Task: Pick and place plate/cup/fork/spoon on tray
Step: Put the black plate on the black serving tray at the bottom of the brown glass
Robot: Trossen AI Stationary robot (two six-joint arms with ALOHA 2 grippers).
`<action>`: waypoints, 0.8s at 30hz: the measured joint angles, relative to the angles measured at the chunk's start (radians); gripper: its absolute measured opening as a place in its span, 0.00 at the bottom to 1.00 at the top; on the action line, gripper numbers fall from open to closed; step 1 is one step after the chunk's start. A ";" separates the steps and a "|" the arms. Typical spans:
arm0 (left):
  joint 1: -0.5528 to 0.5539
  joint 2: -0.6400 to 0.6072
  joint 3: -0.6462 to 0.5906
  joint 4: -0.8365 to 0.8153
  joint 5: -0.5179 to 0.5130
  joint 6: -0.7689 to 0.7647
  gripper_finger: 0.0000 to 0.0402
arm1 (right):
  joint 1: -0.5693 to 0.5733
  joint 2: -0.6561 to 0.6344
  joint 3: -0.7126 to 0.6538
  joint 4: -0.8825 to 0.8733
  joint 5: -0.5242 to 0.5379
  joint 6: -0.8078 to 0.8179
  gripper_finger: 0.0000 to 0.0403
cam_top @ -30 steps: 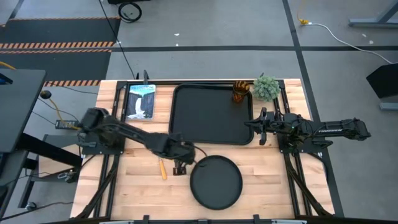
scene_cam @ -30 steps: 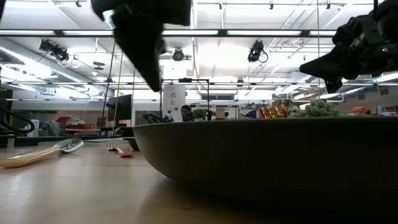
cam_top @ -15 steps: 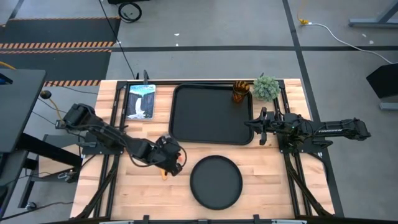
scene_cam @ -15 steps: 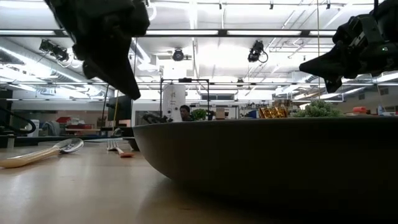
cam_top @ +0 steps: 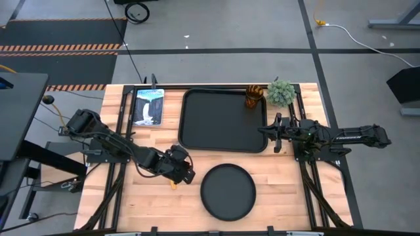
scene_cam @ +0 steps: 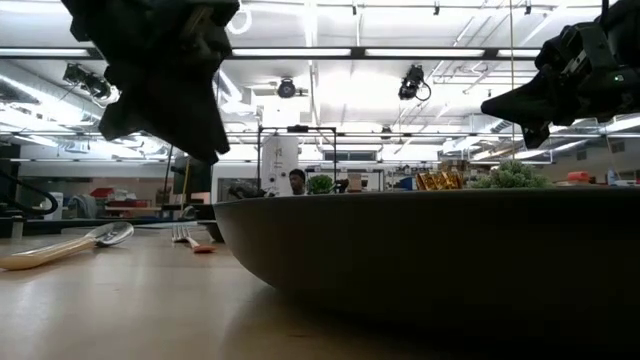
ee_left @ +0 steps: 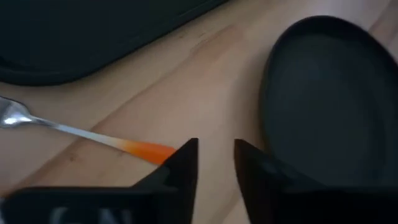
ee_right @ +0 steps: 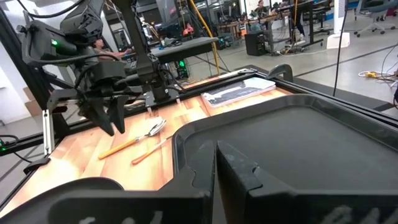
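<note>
The fork (ee_left: 93,135), with a silver head and an orange handle, lies flat on the wood between the tray (ee_left: 93,31) and the round black plate (ee_left: 329,106). My left gripper (ee_left: 216,152) hangs above the handle's end, its fingers a little apart and empty; it also shows in the high view (cam_top: 184,172). The spoon (ee_right: 152,129) lies beside the fork (ee_right: 149,149). The amber cup (cam_top: 254,97) stands at the tray's far right corner. My right gripper (cam_top: 275,133) is shut and waits above the right rim of the tray (cam_top: 223,121).
A bushy green plant (cam_top: 281,92) stands right of the cup. A picture card (cam_top: 148,106) lies left of the tray. The plate (cam_top: 228,191) sits near the table's near edge, with bare wood on either side of it.
My left gripper has gone toward the table's left edge, from beside the plate's far left rim to above the fork and spoon, and the arm has drawn back. Fork, spoon, plate and cup have stayed where they were.
</note>
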 joint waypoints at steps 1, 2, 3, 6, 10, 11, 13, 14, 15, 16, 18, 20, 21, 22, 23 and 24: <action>0.003 0.000 0.000 0.012 0.006 0.000 0.32 | 0.000 0.000 0.000 0.000 0.000 0.000 0.06; 0.004 0.001 0.000 0.024 0.009 0.000 0.36 | 0.000 0.000 0.000 0.000 0.000 0.000 0.06; 0.007 0.007 0.000 0.043 0.010 0.001 0.39 | 0.000 0.000 0.000 0.000 0.000 0.000 0.06; 0.021 0.042 -0.001 0.099 0.055 0.009 0.46 | 0.000 0.000 0.000 0.000 0.000 0.000 0.06; 0.051 0.110 -0.001 0.194 0.184 0.008 0.51 | 0.000 0.000 0.000 0.000 0.000 0.000 0.06; 0.057 0.126 -0.001 0.220 0.211 0.009 0.52 | 0.000 0.000 0.000 0.000 0.000 0.000 0.06; 0.064 0.151 -0.001 0.257 0.242 0.009 0.53 | 0.000 0.000 0.000 0.004 0.000 0.000 0.06; 0.067 0.160 -0.001 0.271 0.255 0.009 0.54 | 0.000 0.000 0.000 0.004 0.000 0.000 0.06; 0.070 0.168 -0.001 0.287 0.268 0.009 0.54 | 0.000 0.000 0.000 0.006 0.000 0.000 0.06; 0.074 0.177 -0.001 0.305 0.285 0.009 0.55 | 0.000 0.000 0.000 0.009 0.000 0.000 0.06; 0.079 0.184 -0.002 0.315 0.312 0.008 0.55 | 0.000 0.000 0.000 0.008 0.000 0.000 0.06; 0.083 0.194 -0.001 0.339 0.335 0.003 0.54 | 0.000 0.000 0.000 0.009 0.000 0.000 0.06; 0.083 0.197 -0.002 0.340 0.339 0.002 0.54 | 0.000 0.000 0.000 0.009 0.000 0.000 0.06; 0.083 0.206 0.000 0.358 0.345 0.002 0.54 | 0.000 0.000 0.000 0.010 0.000 0.000 0.06; 0.084 0.212 0.002 0.368 0.349 0.001 0.54 | 0.000 -0.002 0.000 0.010 0.000 0.000 0.06; 0.083 0.216 0.002 0.364 0.354 0.001 0.53 | 0.000 0.000 0.000 0.018 0.000 0.000 0.06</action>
